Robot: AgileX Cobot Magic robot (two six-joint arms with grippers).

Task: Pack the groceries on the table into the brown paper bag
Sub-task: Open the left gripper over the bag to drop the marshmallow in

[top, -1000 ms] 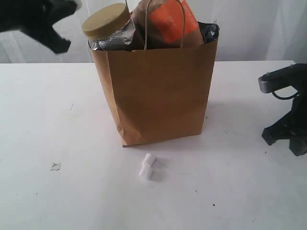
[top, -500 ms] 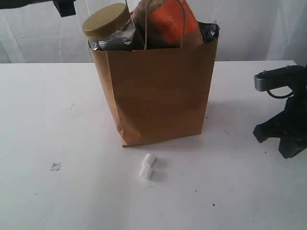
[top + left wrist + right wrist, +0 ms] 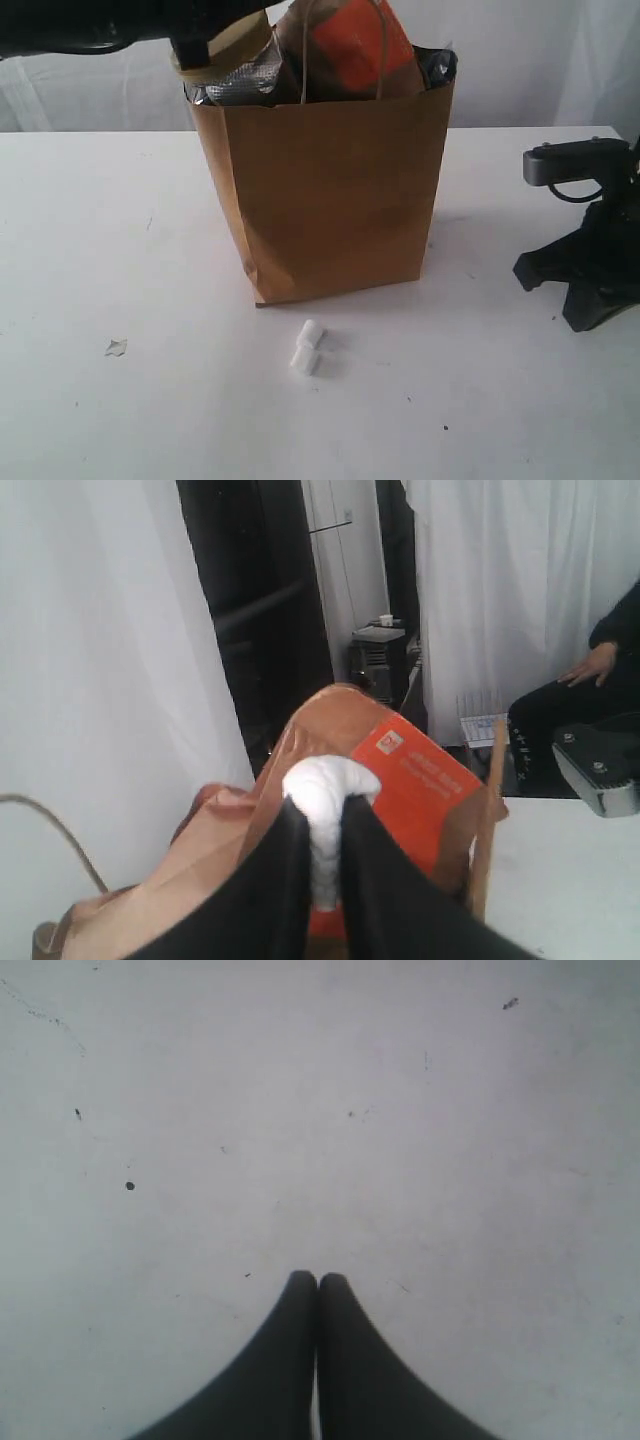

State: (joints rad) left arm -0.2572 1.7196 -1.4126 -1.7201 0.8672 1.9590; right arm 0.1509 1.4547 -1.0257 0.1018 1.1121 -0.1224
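Two small white bits [image 3: 307, 349] are lying on the table [image 3: 120, 250] just in front of the brown paper bag [image 3: 330, 190], which is holding the clear jar with mustard lid [image 3: 245, 75] and the brown-orange pouch [image 3: 350, 45]. Above the bag, the left gripper [image 3: 322, 815] is pinching a white lump [image 3: 325, 780]. Right of the bag, the right gripper [image 3: 317, 1280] is hovering with its fingers pressed together.

white lump [image 3: 325, 780] in left end effector [image 3: 322, 808] unidentifiable, pouch [image 3: 350, 40] base hidden inside paper bag [image 3: 330, 190]
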